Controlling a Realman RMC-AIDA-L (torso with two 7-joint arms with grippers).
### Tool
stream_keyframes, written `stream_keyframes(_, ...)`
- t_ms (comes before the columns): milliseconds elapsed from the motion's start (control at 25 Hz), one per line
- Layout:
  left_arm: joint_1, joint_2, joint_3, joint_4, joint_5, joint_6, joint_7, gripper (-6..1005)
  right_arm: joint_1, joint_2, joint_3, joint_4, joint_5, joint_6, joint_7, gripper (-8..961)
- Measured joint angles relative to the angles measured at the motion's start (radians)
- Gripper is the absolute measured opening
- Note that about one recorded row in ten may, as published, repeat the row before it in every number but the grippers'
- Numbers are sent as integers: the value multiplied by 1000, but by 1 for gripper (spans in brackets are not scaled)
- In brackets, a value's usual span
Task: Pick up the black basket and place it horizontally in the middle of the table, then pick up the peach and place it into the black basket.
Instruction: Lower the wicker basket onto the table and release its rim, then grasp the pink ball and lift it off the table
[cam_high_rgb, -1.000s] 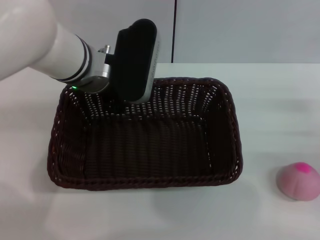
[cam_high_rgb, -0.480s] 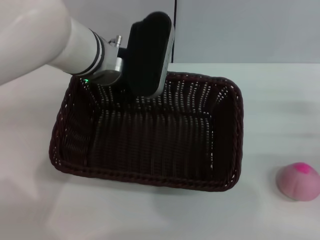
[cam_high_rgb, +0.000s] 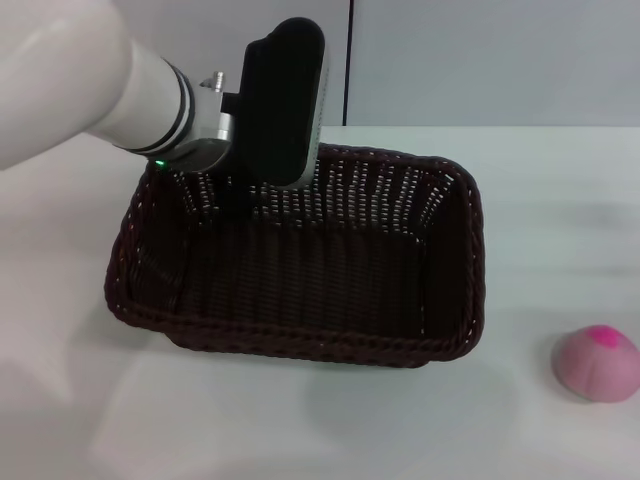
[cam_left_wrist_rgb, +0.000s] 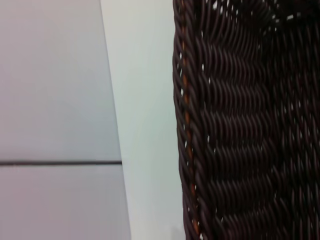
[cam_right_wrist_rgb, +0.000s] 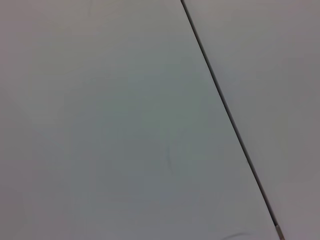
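Note:
The black basket (cam_high_rgb: 320, 345) lies lengthwise across the white table (cam_high_rgb: 560, 200), left of centre, and is empty. My left gripper (cam_high_rgb: 238, 202) reaches down over the basket's far rim near its left end and is opening to let go of that rim; its body hides most of the fingers. The basket sits flat on the table. The left wrist view shows the woven basket wall (cam_left_wrist_rgb: 240, 125) up close against the table (cam_left_wrist_rgb: 145, 100). The pink peach (cam_high_rgb: 597, 362) sits on the table at the front right, well apart from the basket. My right gripper is out of view.
A grey wall with a dark vertical seam (cam_high_rgb: 350, 60) stands behind the table's far edge. The right wrist view shows only a plain grey panel with a seam (cam_right_wrist_rgb: 225, 110). Bare tabletop lies between the basket and the peach.
My left gripper carried the basket's far rim up and to the right, then a little left and down. The basket has shifted and turned slightly. The peach has not moved.

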Motion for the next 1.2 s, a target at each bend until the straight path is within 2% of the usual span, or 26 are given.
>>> stream_keyframes(120, 10, 1, 0, -6, 27, 0, -33, 779, 0, 0, 0, 0, 0, 0, 0, 483)
stream_keyframes(440, 42, 5, -32, 62, 43, 10, -64, 781, 0, 0, 0, 0, -3, -9, 2, 478)
stream_keyframes(560, 80, 7, -107, 151, 4, 31, -67, 781, 0, 0, -2, -4, -5, -17, 5, 476)
stream_keyframes(680, 80, 7, -107, 151, 4, 31, -67, 782, -5, 0, -16, -16, -13, -42, 7, 474)
stream_keyframes(720, 134, 9, -188, 241, -68, 38, -63, 782, -10, -1, -22, -23, -19, -56, 11, 473)
stream_keyframes(840, 158, 9, -229, 272, -94, 37, -63, 782, -48, -5, -28, -96, -81, -95, 78, 471)
stream_keyframes(960, 190, 9, -277, 306, -138, 33, -65, 780, -110, -11, -26, -267, -226, -99, 237, 469)
stream_keyframes(1000, 306, 10, -370, 368, -339, -19, -47, 780, -151, -20, -19, -436, -399, -101, 381, 468)
stream_keyframes(1040, 362, 10, -397, 375, -436, -62, -25, 780, -151, -20, -19, -436, -399, -101, 381, 467)
stream_keyframes(1080, 362, 10, -397, 375, -436, -62, -25, 779, -159, -24, -15, -491, -451, -101, 431, 467)
stream_keyframes(1120, 429, 11, -424, 372, -569, -113, 18, 779, -170, -28, -3, -584, -550, -102, 537, 466)
stream_keyframes(1160, 462, 11, -437, 366, -646, -138, 45, 778, -174, -31, 13, -678, -647, -106, 644, 465)
stream_keyframes(1200, 519, 11, -454, 335, -798, -175, 108, 778, -173, -34, 47, -816, -803, -128, 802, 465)
